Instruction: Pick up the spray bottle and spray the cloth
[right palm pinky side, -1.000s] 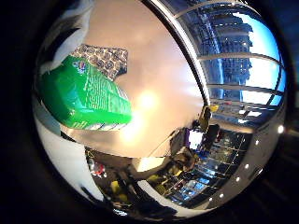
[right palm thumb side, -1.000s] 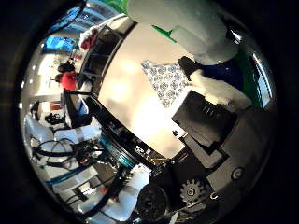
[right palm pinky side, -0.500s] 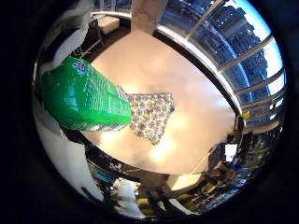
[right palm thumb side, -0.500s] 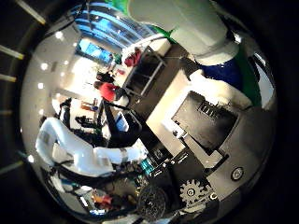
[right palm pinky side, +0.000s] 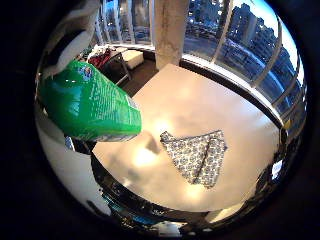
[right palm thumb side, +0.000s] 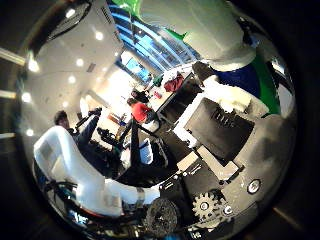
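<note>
The spray bottle (right palm pinky side: 90, 102) sits close against the palm, held up clear of the table (right palm pinky side: 200, 100), with the hand (right palm thumb side: 220, 135) wrapped about it, its fingers seemingly curled round the bottle's upper part, though the thumb-side view shows this only partly. The cloth (right palm pinky side: 197, 156) lies flat on the table, folded, well apart from the bottle and nearer the table's middle than its edge. Beyond the table's far edge stands a pillar (right palm pinky side: 170, 30) with windows (right palm pinky side: 240, 40) on either side of it.
</note>
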